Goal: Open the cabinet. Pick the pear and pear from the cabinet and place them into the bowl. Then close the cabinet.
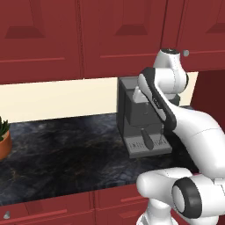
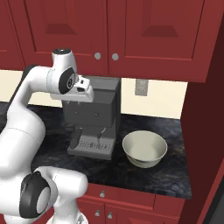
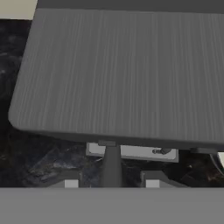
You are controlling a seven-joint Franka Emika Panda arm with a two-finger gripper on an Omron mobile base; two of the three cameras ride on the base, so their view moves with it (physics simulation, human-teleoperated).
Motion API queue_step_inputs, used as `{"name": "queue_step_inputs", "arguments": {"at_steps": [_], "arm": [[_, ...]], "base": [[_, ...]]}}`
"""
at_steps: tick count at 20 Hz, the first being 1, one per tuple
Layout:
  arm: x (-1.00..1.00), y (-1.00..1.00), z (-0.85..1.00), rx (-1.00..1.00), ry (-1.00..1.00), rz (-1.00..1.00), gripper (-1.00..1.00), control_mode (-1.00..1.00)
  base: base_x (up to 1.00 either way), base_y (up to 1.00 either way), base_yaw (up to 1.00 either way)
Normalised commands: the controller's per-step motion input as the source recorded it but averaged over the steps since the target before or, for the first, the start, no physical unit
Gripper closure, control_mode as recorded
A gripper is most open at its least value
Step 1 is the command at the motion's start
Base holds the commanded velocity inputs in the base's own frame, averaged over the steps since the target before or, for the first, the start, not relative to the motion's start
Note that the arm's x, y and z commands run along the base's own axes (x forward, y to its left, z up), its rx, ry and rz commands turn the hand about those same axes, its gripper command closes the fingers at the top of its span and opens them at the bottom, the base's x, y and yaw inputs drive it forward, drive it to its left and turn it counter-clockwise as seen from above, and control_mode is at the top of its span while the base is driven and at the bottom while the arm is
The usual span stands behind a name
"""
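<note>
The cabinet [image 2: 109, 35] is closed, so opening it comes first, and the coffee machine [image 2: 94, 116] serves as the landmark for everything else. Working left to right: to the left of the machine rises the arm, its end effector [image 3: 111, 183] poised above the machine's flat grey top and looking down on it, with the two finger tips [image 3: 70, 181] set apart and nothing between them, so it is released and holding nothing. To do this step well, I would lift the hand clear of the machine, turn it to face the doors, and close on one of the two small silver knobs [image 2: 97, 56] squarely, then pull along the door's swing instead of straight out, so the grip does not slip off. Those knobs sit directly above the machine, higher than the end effector and a little to its right. To the right of the machine, just beside its tray on the dark bench [image 2: 175, 131], stands the bowl [image 2: 145, 148], with nothing in it. The pears presumably lie behind the shut doors.
</note>
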Motion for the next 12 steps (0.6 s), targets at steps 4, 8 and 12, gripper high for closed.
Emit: {"name": "queue_step_inputs", "arguments": {"at_steps": [4, 8, 12], "arm": [[0.0, -0.09, 0.0, 0.09, 0.0, 0.0, -1.0, -1.0], [0.0, -0.2, 0.01, 0.16, 0.0, 0.0, -1.0, -1.0], [0.0, -0.19, 0.0, 0.16, 0.0, 0.0, -1.0, -1.0]], "base": [[0.0, 0.0, 0.0], [0.0, 0.0, 0.0], [0.0, 0.0, 0.0]]}}
